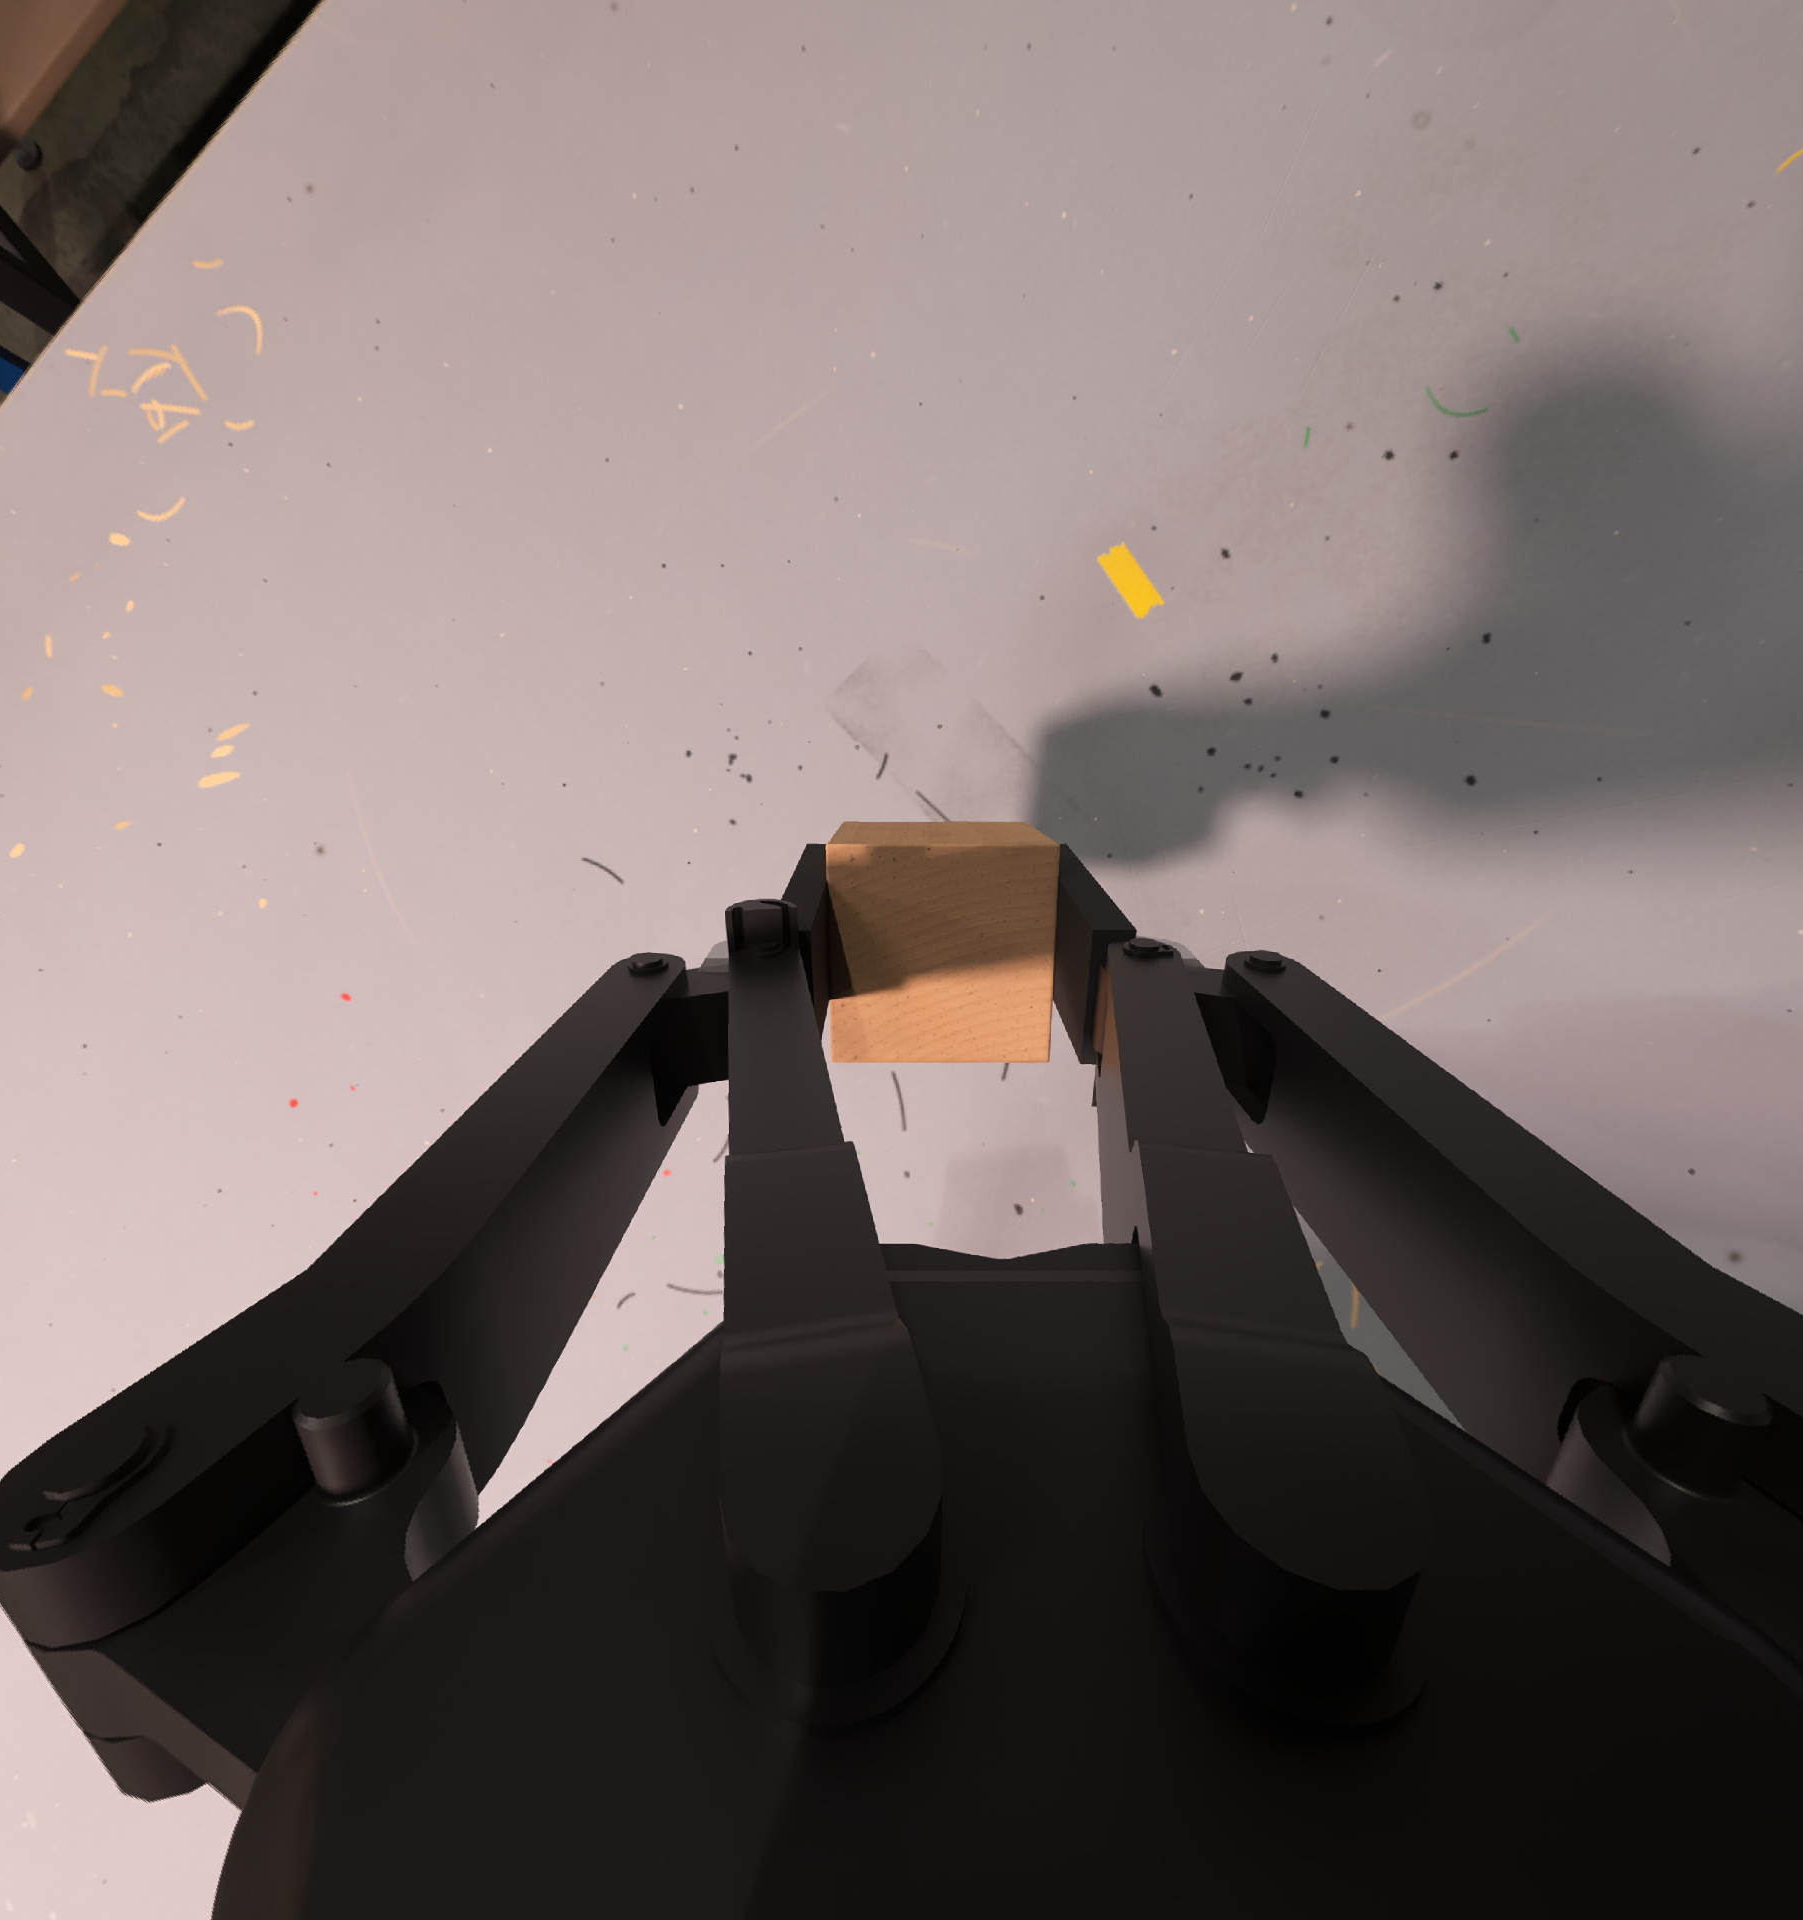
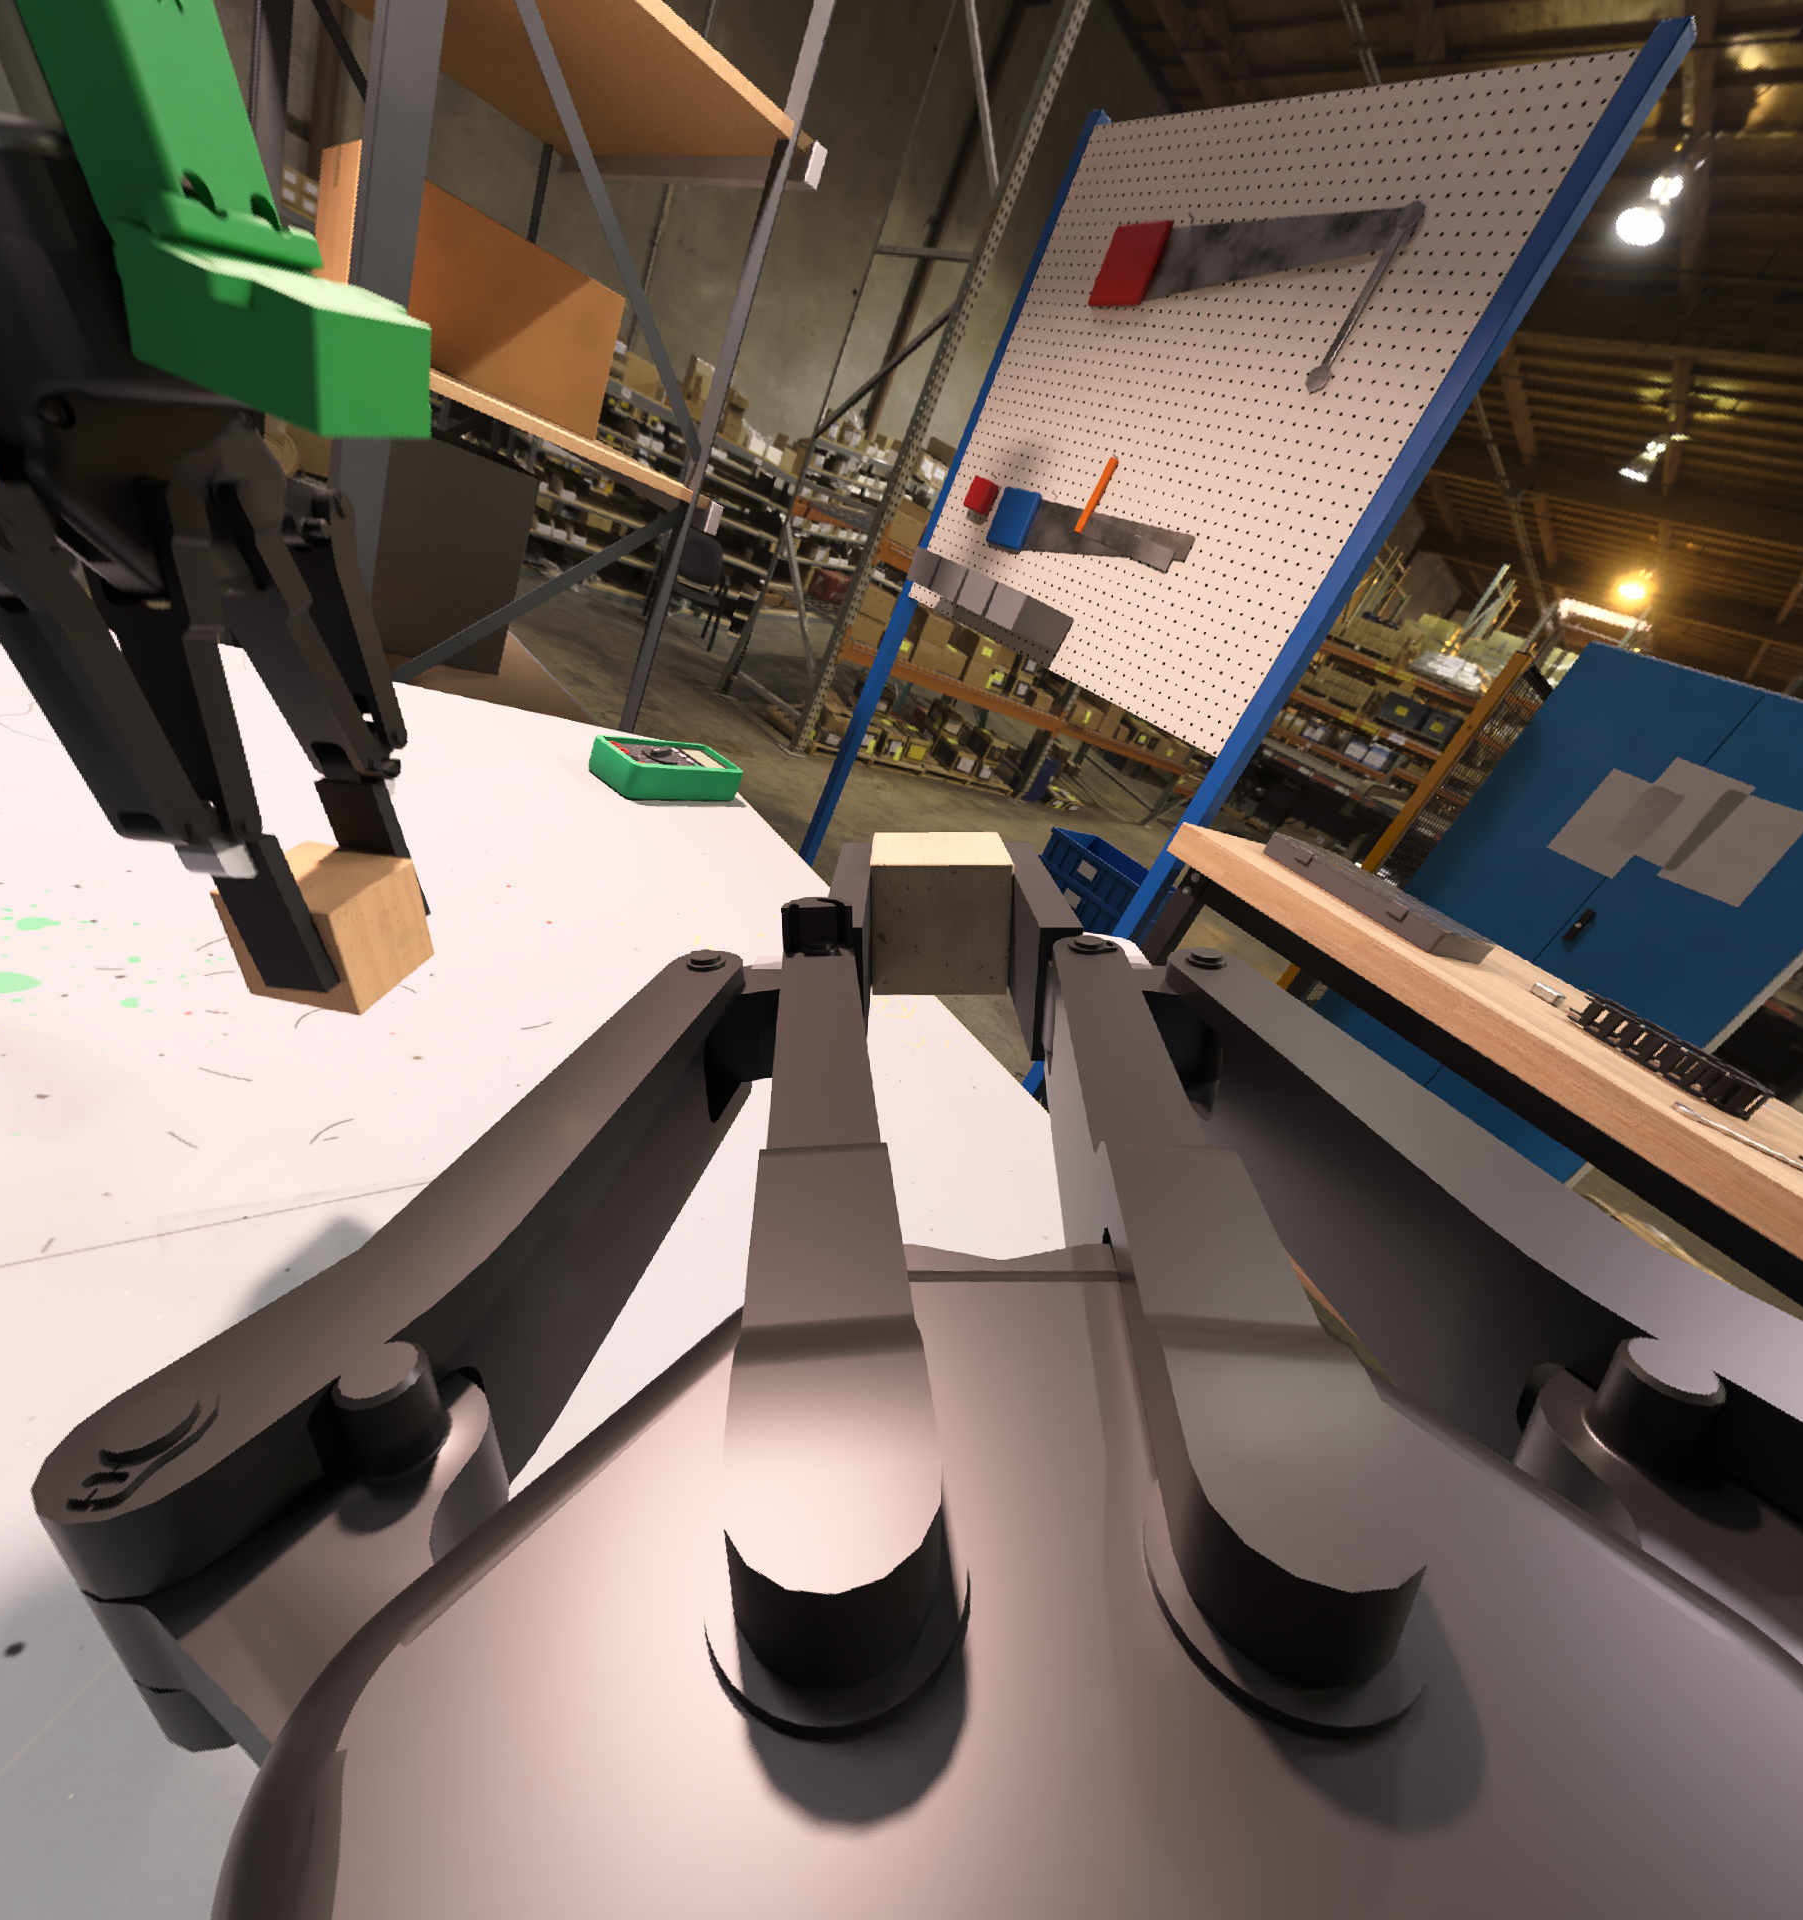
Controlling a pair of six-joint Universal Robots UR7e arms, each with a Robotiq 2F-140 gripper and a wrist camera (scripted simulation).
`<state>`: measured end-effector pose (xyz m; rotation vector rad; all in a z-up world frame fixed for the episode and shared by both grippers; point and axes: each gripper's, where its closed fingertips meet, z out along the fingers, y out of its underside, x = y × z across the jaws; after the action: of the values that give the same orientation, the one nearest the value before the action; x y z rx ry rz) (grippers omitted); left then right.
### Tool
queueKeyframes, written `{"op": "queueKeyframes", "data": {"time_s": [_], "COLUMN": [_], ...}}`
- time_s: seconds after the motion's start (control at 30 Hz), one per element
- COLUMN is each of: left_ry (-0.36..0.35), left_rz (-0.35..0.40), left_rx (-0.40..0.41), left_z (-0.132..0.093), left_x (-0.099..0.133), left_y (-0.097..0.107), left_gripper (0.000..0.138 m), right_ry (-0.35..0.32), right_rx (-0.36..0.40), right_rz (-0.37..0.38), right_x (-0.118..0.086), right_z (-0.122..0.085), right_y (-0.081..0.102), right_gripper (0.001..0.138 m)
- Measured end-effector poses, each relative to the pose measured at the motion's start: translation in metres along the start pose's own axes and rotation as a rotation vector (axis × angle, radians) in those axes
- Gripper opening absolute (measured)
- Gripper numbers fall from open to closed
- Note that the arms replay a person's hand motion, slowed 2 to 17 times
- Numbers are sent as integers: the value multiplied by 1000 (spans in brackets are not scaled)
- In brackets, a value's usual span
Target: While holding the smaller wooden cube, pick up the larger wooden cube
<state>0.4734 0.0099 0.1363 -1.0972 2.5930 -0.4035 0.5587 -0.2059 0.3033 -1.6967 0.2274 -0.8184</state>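
My left gripper (image 1: 941,940) is shut on the larger wooden cube (image 1: 941,977), with one finger pad flat on each side. The cube hangs a little above the white table (image 1: 564,520). The right wrist view shows that same left gripper (image 2: 320,904) at the upper left, with the larger cube (image 2: 377,930) clear of the tabletop. My right gripper (image 2: 941,914) is shut on the smaller wooden cube (image 2: 941,920) and holds it in the air near the table's far edge.
A green flat device (image 2: 665,767) lies near the table's far edge. A pegboard with tools (image 2: 1240,416) and a wooden workbench (image 2: 1499,1039) stand beyond the table. A yellow tape scrap (image 1: 1131,580) and paint specks mark the tabletop.
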Motion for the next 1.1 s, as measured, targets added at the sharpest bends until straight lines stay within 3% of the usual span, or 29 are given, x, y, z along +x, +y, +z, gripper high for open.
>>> {"op": "queueKeyframes", "data": {"time_s": [0.57, 1.1], "left_ry": [6, 13], "left_rz": [-36, -63], "left_rx": [-120, -202], "left_z": [68, 92], "left_x": [7, 10], "left_y": [19, 44], "left_gripper": [50, 50], "right_ry": [-6, -54], "right_rx": [47, 121], "right_rz": [17, 85], "right_x": [4, 5], "right_z": [-12, -22], "right_y": [-8, -18], "right_gripper": [32, 32]}}
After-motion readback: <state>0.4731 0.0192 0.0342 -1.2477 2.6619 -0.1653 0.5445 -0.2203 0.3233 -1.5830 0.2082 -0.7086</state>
